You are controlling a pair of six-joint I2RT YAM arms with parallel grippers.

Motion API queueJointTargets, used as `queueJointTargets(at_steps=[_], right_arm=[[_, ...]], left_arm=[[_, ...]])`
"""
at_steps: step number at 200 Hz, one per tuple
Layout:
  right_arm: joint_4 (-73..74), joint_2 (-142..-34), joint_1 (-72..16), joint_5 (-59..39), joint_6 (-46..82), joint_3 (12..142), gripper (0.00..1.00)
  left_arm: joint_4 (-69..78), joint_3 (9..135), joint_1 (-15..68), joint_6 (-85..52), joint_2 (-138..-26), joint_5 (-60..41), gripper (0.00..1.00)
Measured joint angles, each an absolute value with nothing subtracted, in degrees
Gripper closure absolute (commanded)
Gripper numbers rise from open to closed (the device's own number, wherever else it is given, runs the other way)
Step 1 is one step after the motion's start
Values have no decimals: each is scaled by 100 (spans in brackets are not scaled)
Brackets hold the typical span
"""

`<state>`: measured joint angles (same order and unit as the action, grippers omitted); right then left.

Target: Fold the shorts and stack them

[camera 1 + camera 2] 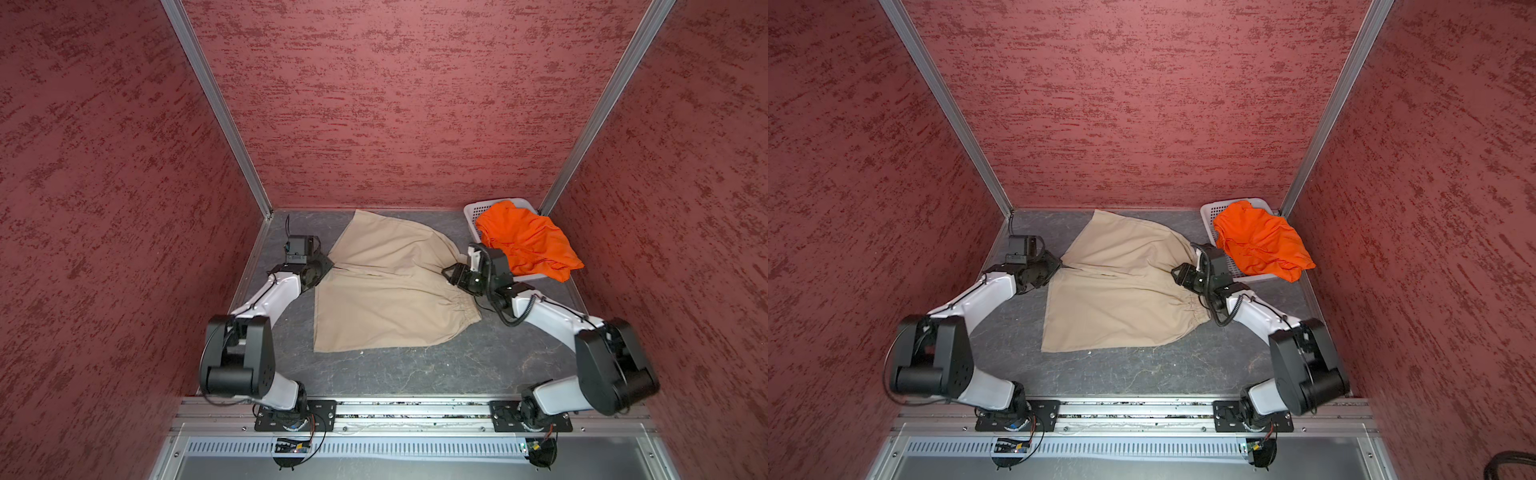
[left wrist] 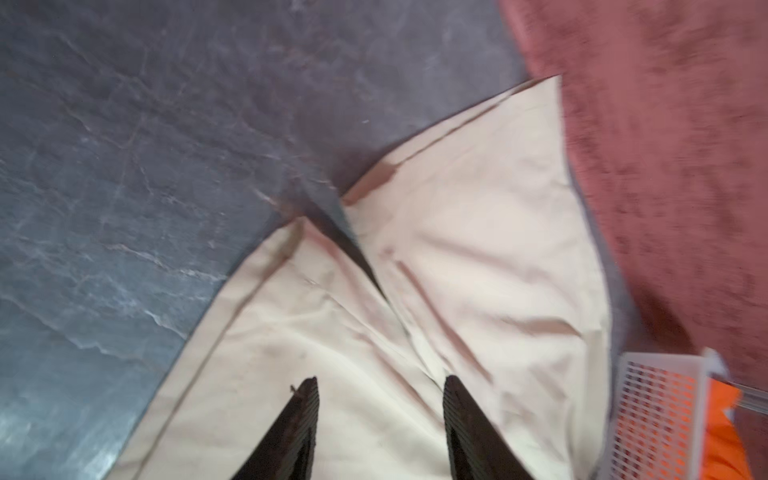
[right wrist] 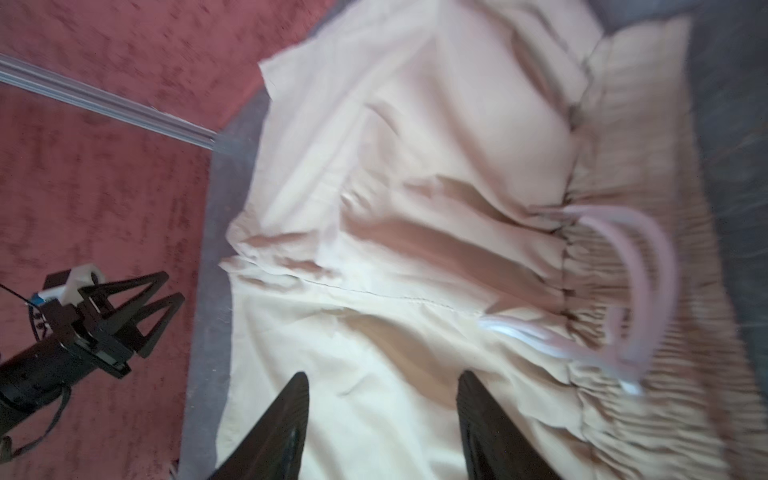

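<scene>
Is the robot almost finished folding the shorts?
Not nearly. Done: the beige shorts lie spread flat on the table. In hand: the left gripper and right gripper are open over that pair, gripping nothing. Left: folding it, then folding the orange shorts, crumpled in the white basket, and stacking both.

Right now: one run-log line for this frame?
beige shorts: spread flat, unfolded | orange shorts: heaped in basket | left tool: open, over leg split | right tool: open, over waistband

beige shorts (image 1: pixel 386 291), orange shorts (image 1: pixel 528 241), white basket (image 1: pixel 471 212)
</scene>
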<state>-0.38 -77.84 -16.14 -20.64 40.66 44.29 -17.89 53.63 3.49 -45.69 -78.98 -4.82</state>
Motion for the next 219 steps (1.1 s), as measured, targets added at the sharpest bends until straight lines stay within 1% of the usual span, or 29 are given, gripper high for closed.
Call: queueJointTargets(at_steps=[16,23,47,56,74,91,115,141,162,169,177,183,192,208,215,219], right_arm=[[-274,-7360,-1354,-2154,3983,4442,39],[-558,-7131,-1221,-2281,3938,4348,38],[-1651,-5924,-556,-2401,3859,3736,36],[-2005,-5610,-370,-2408,3857,3533,35],[-2453,-5306,-242,-2526,3907,3131,35],[-2539,-5266,-207,-2766,4093,2703,34],[-2185,-5448,-204,-3197,4473,2196,34],[-1614,-5887,-204,-3472,4687,2115,35],[-1085,-6370,-244,-3605,4764,2115,38],[-919,-6545,-257,-3627,4783,2115,41],[-744,-6729,-270,-3647,4801,2115,48],[-596,-6869,-283,-3658,4831,2110,56],[-370,-7076,-294,-3688,4860,2102,72],[-38,-7376,-311,-3708,4954,2051,92],[95,-7441,-318,-3704,5000,2001,99],[156,-7463,-318,-3695,5002,1968,100]], left_arm=[[-1809,5317,548,-4580,-7260,-460,46],[-1785,5085,657,-4663,-6930,-370,45],[-2379,4112,1170,-5037,-5492,-244,45],[-2550,3841,1271,-5179,-5164,-204,45],[-2751,3345,1317,-5433,-4766,-95,45],[-2906,2952,1319,-5612,-4578,-60,45],[-2961,2698,1319,-5769,-4543,-51,45],[-2893,2589,1354,-5902,-4550,-113,44],[-2932,2512,1472,-6088,-4534,-134,43],[-3017,2510,1529,-6169,-4501,-132,43],[-3142,2512,1599,-6287,-4423,-128,42],[-3242,2512,1640,-6379,-4355,-115,42],[-3435,2512,1706,-6556,-4213,-108,42],[-3778,2512,1796,-6936,-3964,-97,42],[-3933,2512,1835,-7135,-3865,-97,41],[-4032,2517,1855,-7249,-3806,-97,41]])
